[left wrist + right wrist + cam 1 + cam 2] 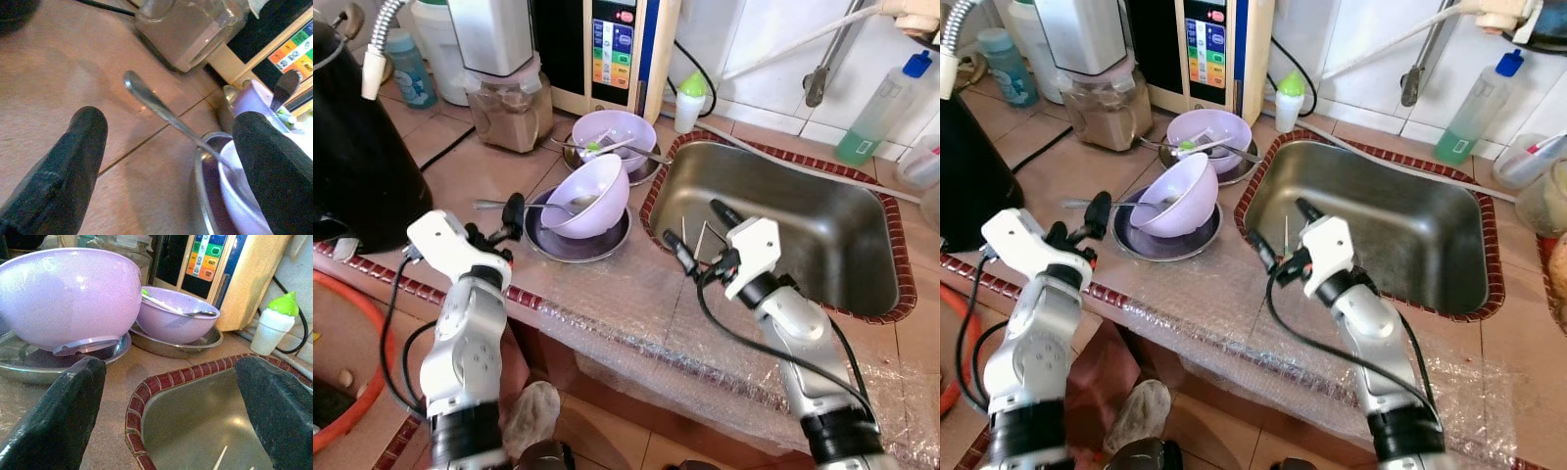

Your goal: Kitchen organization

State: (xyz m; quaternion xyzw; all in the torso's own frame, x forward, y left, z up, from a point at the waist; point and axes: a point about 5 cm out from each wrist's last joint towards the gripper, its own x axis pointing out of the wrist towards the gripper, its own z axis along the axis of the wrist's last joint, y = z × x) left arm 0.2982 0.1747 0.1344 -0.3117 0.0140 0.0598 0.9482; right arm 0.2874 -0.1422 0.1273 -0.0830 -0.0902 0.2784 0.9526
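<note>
A tilted purple bowl rests in a metal plate on the tiled counter. A spoon lies with its bowl end in the tilted bowl, and its handle points left. Behind it, a second purple bowl holds a spoon and sits on another metal plate. My left gripper is open just left of the near plate, its fingers on either side of the spoon handle without touching it. My right gripper is open over the left rim of the steel sink, empty.
A black pot stands at far left. A blender, a microwave and a green-capped bottle line the back. A green soap bottle is behind the sink. Thin sticks lie in the sink. Bubble wrap covers the counter's front edge.
</note>
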